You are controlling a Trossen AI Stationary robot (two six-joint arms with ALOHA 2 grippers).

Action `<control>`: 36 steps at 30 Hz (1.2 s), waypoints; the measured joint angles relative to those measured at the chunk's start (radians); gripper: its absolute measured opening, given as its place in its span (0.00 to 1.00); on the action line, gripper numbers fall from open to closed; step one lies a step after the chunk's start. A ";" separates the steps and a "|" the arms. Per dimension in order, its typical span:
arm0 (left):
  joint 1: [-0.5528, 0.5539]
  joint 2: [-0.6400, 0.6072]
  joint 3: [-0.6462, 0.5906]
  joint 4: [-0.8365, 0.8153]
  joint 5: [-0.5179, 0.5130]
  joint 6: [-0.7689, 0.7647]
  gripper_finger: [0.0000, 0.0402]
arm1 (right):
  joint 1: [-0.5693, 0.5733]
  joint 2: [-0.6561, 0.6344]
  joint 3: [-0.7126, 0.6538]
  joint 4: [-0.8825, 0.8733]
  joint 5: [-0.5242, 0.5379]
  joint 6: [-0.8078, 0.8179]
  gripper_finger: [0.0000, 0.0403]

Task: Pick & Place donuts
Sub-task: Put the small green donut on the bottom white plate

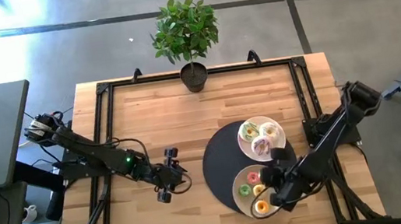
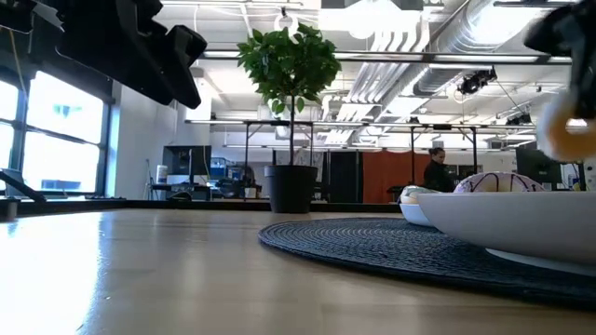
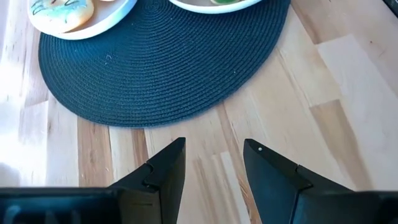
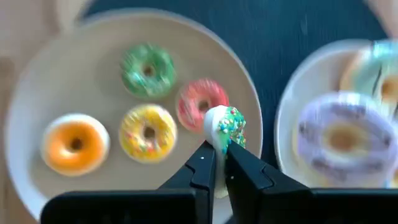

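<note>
My right gripper (image 4: 221, 163) hovers over the near white plate (image 4: 37, 81) and is shut on a small white donut with green sprinkles (image 4: 225, 126). On that plate lie green (image 4: 148, 70), pink (image 4: 200, 103), yellow (image 4: 148, 132) and orange (image 4: 74, 143) donuts. The far plate (image 4: 287, 106) holds larger frosted donuts, one of them purple (image 4: 339, 140). In the high view the right gripper (image 1: 276, 188) is above the near plate (image 1: 237, 188). My left gripper (image 3: 214, 162) is open above bare wood, left of the dark round mat (image 3: 161, 68). My right gripper pinches the sprinkled donut by its rim (image 4: 221, 142) between the two fingers, coming from above and pointing down. The donut stands on edge at the fingertips. It is lifted clear above the near plate, beside the pink donut.
Both plates sit on the dark woven mat (image 1: 220, 164) on the table's right half. A potted plant (image 1: 187, 35) stands at the far edge. A black frame (image 1: 104, 94) runs around the wooden top. Bare wood lies to the left of the mat (image 1: 140, 128).
</note>
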 joint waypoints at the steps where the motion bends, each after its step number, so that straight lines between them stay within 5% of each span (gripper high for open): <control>1: 0.000 0.000 0.000 0.000 0.000 0.009 0.39 | -0.002 0.009 0.000 -0.013 -0.025 0.038 0.06; 10: 0.000 0.000 0.000 0.000 0.001 0.092 0.39 | -0.024 0.107 -0.001 -0.021 -0.277 0.303 0.12; 36: 0.000 0.000 0.000 0.001 0.011 0.055 0.39 | -0.100 0.138 -0.001 0.086 -0.284 0.300 0.49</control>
